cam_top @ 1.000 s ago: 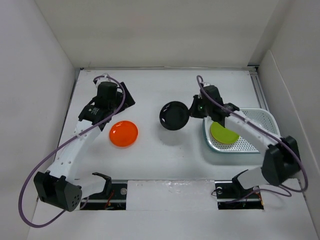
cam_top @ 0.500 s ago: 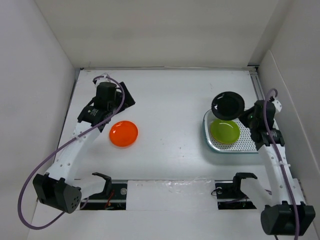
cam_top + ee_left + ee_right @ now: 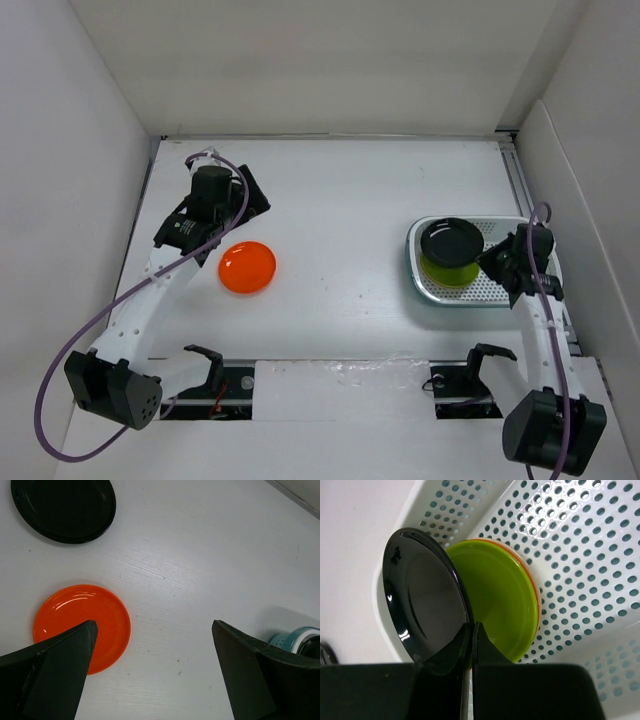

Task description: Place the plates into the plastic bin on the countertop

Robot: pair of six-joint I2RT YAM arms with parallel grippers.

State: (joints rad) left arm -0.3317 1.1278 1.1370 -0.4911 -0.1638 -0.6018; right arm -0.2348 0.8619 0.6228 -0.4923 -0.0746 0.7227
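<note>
Between the fingers of the right gripper (image 3: 471,630), pressed together, sits the rim of a black plate (image 3: 422,597), pinched and held over the bin (image 3: 580,555). Just beneath it a green plate (image 3: 502,597) lies in the bin, stacked on a lower orange plate (image 3: 536,587) whose edge peeks out. Across the countertop (image 3: 200,555), the left gripper (image 3: 153,630) hangs spread wide, a loose orange plate (image 3: 80,612) by its left finger and a second black plate (image 3: 62,507) farther ahead.

White arms (image 3: 140,305), black joints (image 3: 545,432), purple cables (image 3: 45,395)
</note>
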